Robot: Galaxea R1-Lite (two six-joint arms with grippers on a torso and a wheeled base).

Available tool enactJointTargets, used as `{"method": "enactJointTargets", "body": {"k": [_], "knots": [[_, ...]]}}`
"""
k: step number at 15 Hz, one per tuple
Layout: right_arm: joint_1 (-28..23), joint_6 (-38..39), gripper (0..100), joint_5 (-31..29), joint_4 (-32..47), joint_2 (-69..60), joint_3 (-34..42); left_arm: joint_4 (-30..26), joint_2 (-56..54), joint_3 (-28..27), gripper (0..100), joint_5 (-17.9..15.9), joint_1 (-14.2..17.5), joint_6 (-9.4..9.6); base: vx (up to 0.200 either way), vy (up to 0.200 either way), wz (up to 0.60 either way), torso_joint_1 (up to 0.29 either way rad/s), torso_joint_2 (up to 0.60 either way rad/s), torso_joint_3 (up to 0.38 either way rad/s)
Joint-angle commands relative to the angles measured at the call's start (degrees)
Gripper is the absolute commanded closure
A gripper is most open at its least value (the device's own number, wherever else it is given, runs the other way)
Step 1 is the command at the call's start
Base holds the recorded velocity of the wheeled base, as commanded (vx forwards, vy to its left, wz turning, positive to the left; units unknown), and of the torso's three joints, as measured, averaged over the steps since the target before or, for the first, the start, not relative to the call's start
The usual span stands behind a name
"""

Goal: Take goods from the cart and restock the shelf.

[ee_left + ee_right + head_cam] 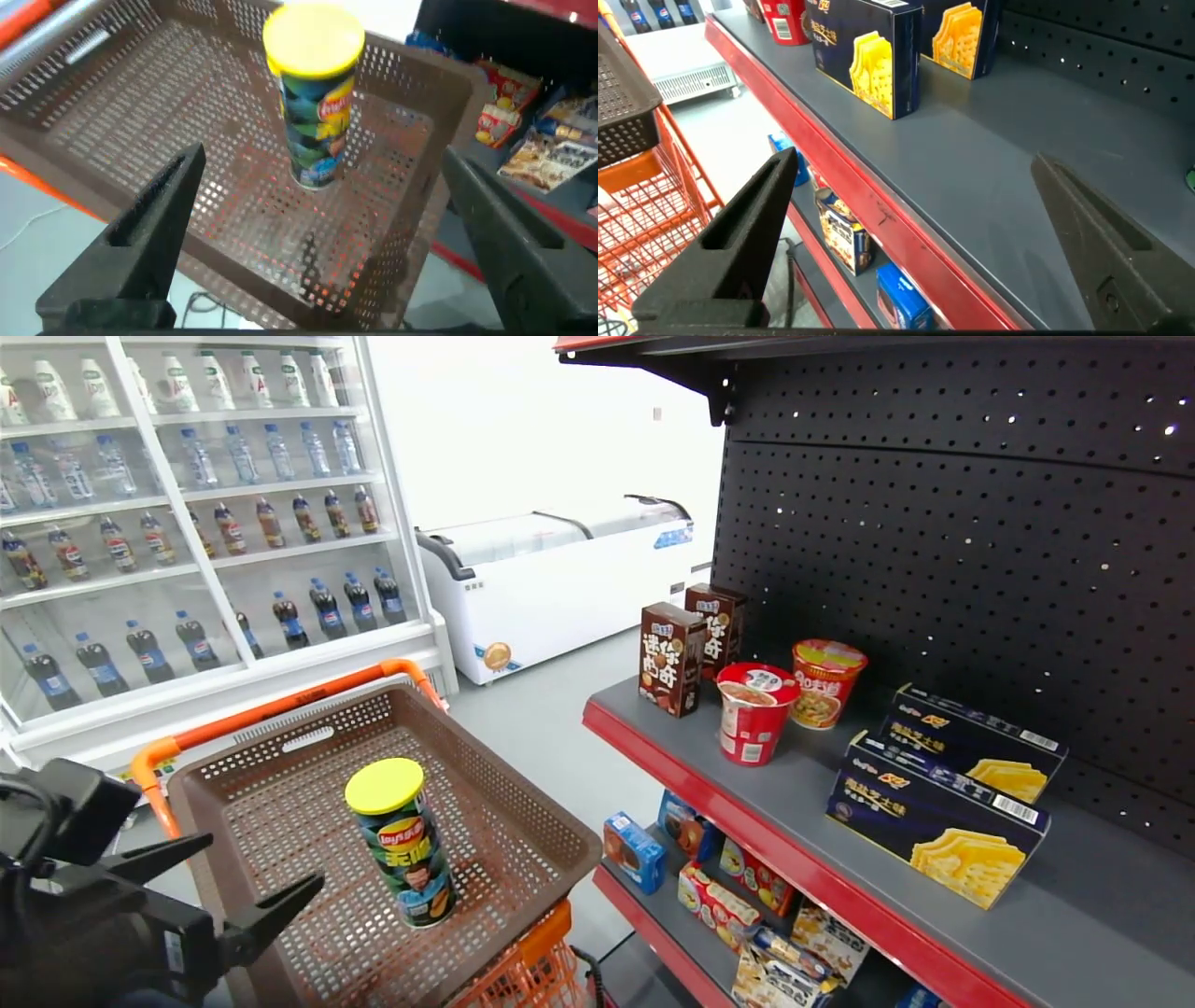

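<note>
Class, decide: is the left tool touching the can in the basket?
Apart. In the head view, basket mesh shows between the open left tool and the can; the left wrist view agrees.

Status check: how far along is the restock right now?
Done: the shelf holds brown boxes, noodle cups and cracker boxes. In hand: nothing; the left gripper hangs open near the chips can standing in the cart basket, the right gripper open over bare shelf. Left: grasp and shelve the can.
</note>
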State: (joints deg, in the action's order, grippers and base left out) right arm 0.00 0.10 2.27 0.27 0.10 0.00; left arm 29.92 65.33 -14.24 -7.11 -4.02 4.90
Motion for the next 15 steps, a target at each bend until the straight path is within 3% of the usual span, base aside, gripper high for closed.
{"method": "enactJointTargets", "body": {"k": [1,2,3,4,9,13,15], "knots": [[0.0,0.0,0,0.0,0.0,0.0,0.0,10.5,11.7,8.3,0,0.0,-0.8,-0.24,0.0,0.0,0.0,0.0,0.0,0.0],[0.0,0.0,0,0.0,0.0,0.0,0.0,14.3,13.9,9.8,0,0.0,-0.9,-1.3,0.0,0.0,0.0,0.0,0.0,0.0],[0.0,0.0,0,0.0,0.0,0.0,0.0,22.8,18.5,12.2,0,0.1,-2.0,-3.41,0.0,0.0,0.0,0.0,0.0,0.0],[0.0,0.0,0,0.0,0.0,0.0,0.0,29.4,23.3,13.6,0,0.7,-1.9,-3.49,0.0,0.0,0.0,0.0,0.0,0.0],[0.0,0.0,0,0.0,0.0,0.0,0.0,50.5,43.4,13.7,0,2.0,0.5,-3.58,0.0,0.0,0.0,0.0,0.0,0.0],[0.0,0.0,0,0.0,0.0,0.0,0.0,53.3,51.1,9.2,0,2.0,0.7,-3.41,0.0,0.0,0.0,0.0,0.0,0.0],[0.0,0.0,0,0.0,0.0,0.0,0.0,56.3,55.8,4.2,0,1.8,1.5,-3.58,0.0,0.0,0.0,0.0,0.0,0.0]]}}
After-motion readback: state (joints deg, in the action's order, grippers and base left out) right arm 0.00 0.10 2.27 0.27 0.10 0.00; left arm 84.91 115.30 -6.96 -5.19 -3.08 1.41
